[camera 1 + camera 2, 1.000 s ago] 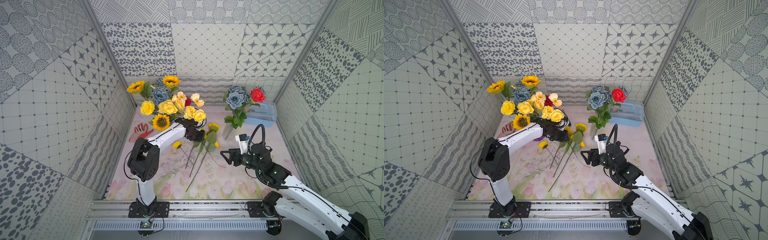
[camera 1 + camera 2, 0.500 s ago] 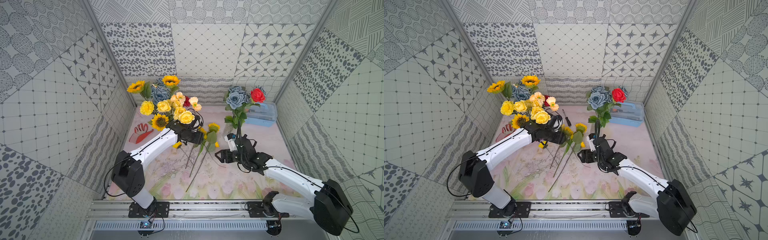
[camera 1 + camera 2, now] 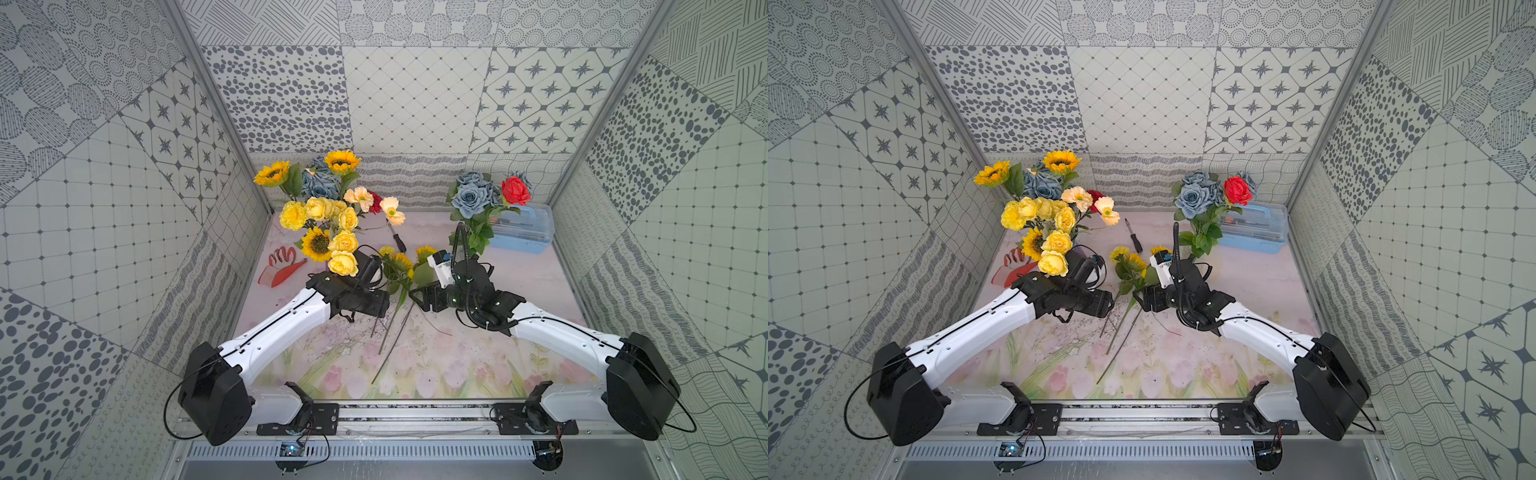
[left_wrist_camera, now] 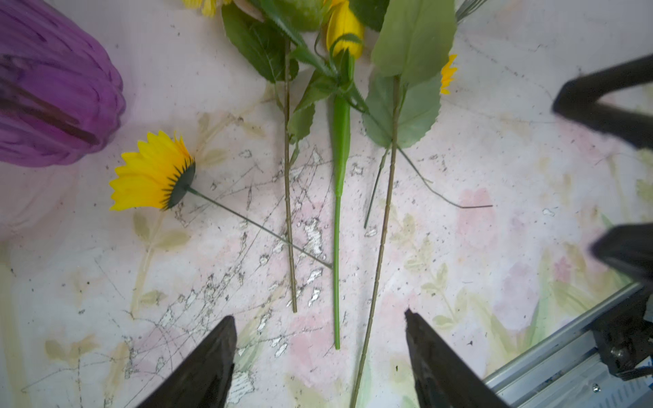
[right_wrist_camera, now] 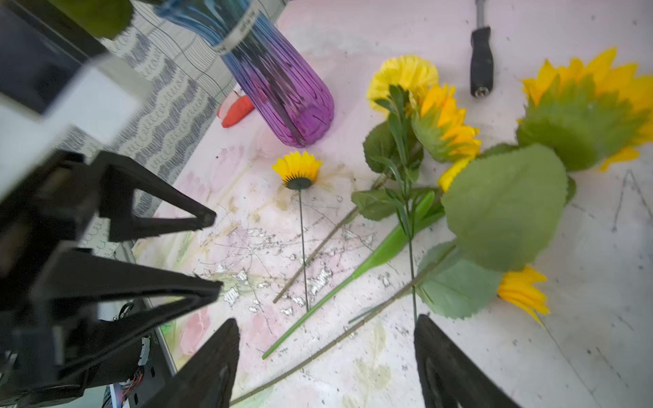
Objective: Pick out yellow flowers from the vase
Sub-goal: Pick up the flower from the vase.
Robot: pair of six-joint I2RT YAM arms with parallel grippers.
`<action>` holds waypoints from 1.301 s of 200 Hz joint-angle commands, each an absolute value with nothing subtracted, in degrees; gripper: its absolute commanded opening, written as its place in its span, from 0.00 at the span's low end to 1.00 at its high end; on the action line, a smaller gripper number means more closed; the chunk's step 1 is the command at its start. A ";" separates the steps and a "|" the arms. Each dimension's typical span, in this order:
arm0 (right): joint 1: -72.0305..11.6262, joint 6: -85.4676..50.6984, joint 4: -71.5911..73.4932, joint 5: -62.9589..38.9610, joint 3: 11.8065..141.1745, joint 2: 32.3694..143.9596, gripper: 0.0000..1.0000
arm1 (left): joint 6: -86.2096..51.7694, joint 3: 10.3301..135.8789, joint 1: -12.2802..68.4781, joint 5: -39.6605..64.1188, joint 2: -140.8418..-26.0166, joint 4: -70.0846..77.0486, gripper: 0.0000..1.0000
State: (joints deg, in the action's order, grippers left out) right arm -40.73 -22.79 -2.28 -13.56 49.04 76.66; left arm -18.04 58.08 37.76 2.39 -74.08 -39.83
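Note:
The purple vase (image 4: 53, 88) stands at the back left, mostly hidden in both top views by its bouquet. Yellow flowers remain in it: sunflowers (image 3: 318, 244) and pale yellow roses (image 3: 343, 263) among grey-blue roses and peach poppies. Several more yellow flowers (image 3: 399, 264) lie on the mat mid-table, stems toward the front, and a small sunflower (image 4: 152, 173) lies apart beside the vase. My left gripper (image 3: 384, 305) hovers open over the stem ends (image 4: 335, 318), holding nothing. My right gripper (image 3: 417, 297) faces it from the right, open and empty, above the same stems (image 5: 318, 353).
A black-handled screwdriver (image 3: 400, 241) lies behind the laid flowers. A second vase holds grey-blue roses and a red rose (image 3: 515, 190) at the back right, beside a blue plastic box (image 3: 523, 232). A red and white object (image 3: 282, 266) lies by the left wall.
My left gripper has opened and pulled back from the bouquet to above the laid stems. My right arm has dropped lower and swung in toward the middle.

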 commanded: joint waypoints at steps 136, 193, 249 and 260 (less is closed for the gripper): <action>-42.54 -18.87 0.39 -13.46 49.02 74.80 0.79 | -31.46 35.75 42.90 -18.68 -44.17 -33.67 0.84; -42.61 -19.51 2.56 -14.44 47.23 74.06 0.79 | -12.95 35.09 42.80 -33.28 -34.40 -19.53 0.88; -42.58 -19.34 2.81 -14.33 45.20 70.97 0.80 | -0.35 32.95 33.13 -25.60 -43.48 3.47 0.91; -42.59 -19.25 2.72 -13.99 44.80 70.26 0.80 | 0.71 32.53 31.61 -23.72 -45.12 7.47 0.91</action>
